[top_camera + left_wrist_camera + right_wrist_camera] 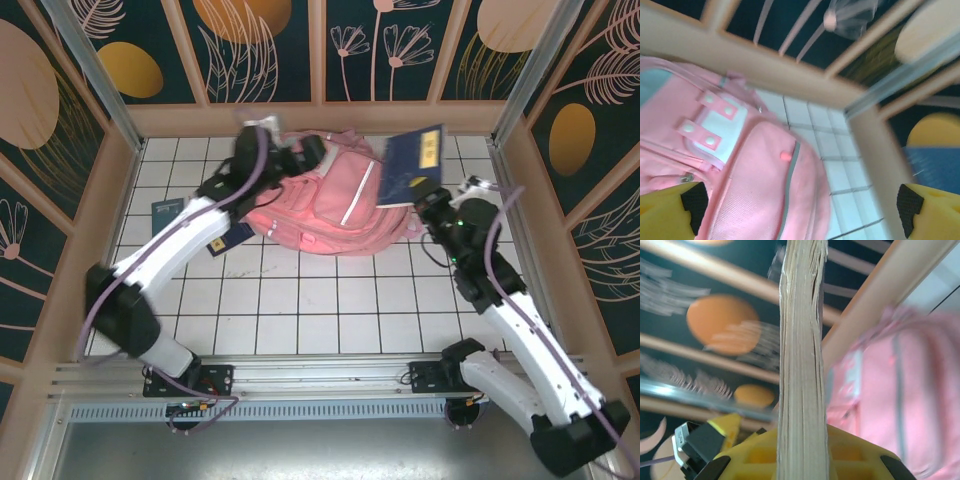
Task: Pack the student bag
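Observation:
The student bag [330,205] is a large pink backpack with silvery stripes, lying at the back middle of the tiled table. My left gripper [305,155] hovers over its upper left end. In the left wrist view that gripper [800,207] is open wide, with the bag's pink front pocket [765,190] below and nothing between the fingers. My right gripper [428,195] is shut on a blue book [412,165], held tilted above the bag's right side. The right wrist view shows the book's page edge [802,365] clamped in the gripper [802,455], with the bag [905,405] beyond.
Two dark blue booklets lie on the tiles to the bag's left, one [167,210] near the left wall and one [237,233] partly under my left arm. Wooden-framed walls [320,117] close in the back and sides. White tiles [320,300] stretch in front of the bag.

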`<state>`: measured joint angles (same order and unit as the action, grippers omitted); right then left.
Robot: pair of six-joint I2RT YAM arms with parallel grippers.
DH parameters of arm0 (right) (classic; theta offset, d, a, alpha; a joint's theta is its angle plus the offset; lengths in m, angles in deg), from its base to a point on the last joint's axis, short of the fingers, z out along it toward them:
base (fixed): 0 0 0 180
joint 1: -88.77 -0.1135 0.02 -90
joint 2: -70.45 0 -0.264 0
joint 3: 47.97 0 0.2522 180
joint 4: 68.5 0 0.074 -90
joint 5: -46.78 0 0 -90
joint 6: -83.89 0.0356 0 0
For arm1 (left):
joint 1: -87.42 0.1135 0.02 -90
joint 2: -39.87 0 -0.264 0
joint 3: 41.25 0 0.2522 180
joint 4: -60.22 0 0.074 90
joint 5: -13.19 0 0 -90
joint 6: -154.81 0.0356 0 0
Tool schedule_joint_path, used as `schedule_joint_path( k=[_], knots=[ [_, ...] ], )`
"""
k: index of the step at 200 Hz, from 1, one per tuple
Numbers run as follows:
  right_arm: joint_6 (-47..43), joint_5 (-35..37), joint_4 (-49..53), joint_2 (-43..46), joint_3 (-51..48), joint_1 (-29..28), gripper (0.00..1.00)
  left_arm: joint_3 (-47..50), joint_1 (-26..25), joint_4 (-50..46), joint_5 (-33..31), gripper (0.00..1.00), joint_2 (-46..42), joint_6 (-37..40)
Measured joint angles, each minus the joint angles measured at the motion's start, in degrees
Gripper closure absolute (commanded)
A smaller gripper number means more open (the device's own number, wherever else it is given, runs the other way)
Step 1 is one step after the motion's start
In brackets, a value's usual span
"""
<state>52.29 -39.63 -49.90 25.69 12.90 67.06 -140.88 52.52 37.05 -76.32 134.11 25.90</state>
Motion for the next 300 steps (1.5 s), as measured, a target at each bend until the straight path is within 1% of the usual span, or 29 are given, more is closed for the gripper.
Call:
schedule_joint_path(
  k=[17,39,55,70,85,113,152,167,171,181,200,217,228,266,300],
  knots=[
    [-3.1,0.6,5.4,3.5,0.4,4.7,1.0,-14.1,-6.1,-9.5,-5.5,0.01,12.8,8.5],
    [-6.4,0.5,10.9,7.5,0.4,9.0,1.0,-29.6,-12.2,-19.9,-11.1,0.01,26.3,16.2],
    [-8.3,0.4,13.6,9.6,0.4,11.1,1.0,-39.0,-14.9,-25.8,-13.9,0.01,34.0,19.9],
    [-9.7,0.1,15.2,10.8,0.4,12.4,1.0,-45.5,-15.8,-29.8,-15.7,0.01,39.2,22.2],
    [-10.8,-0.3,16.3,11.3,0.4,12.9,1.0,-48.3,-15.6,-31.7,-17.4,0.01,42.1,23.5],
    [-12.2,-0.8,17.5,11.3,0.4,13.0,1.0,-49.2,-14.9,-34.0,-20.1,0.02,44.7,24.8],
    [-13.1,-1.7,18.0,11.3,0.4,13.0,1.0,-49.3,-15.0,-34.8,-22.3,0.09,47.4,25.4],
    [-13.1,-1.9,18.0,11.3,0.4,13.0,1.0,-49.3,-15.3,-34.8,-22.8,0.19,47.6,25.7],
    [-13.1,-1.9,18.0,11.3,0.4,13.0,1.0,-49.3,-15.4,-34.8,-23.1,0.24,47.6,26.0],
    [-13.1,-2.0,18.0,11.3,0.3,13.0,1.0,-49.2,-15.5,-34.5,-23.5,0.41,47.6,26.1],
    [-13.1,-2.5,18.0,11.3,0.0,13.0,1.0,-49.2,-16.1,-34.1,-24.0,0.69,47.6,27.1],
    [-13.1,-3.2,18.1,11.2,-0.1,13.0,1.0,-49.0,-16.5,-33.7,-23.9,0.88,47.6,27.2],
    [-13.1,-3.3,18.1,11.2,-0.1,13.0,1.0,-48.2,-16.6,-32.9,-23.6,0.99,47.5,27.1],
    [-13.2,-3.7,18.1,10.7,-0.1,13.0,1.0,-42.7,-16.3,-29.9,-21.9,1.0,44.4,27.8],
    [-13.9,-4.8,18.1,9.5,-0.1,13.1,1.0,-39.9,-13.7,-30.3,-15.8,1.0,38.0,27.7]
  ],
)
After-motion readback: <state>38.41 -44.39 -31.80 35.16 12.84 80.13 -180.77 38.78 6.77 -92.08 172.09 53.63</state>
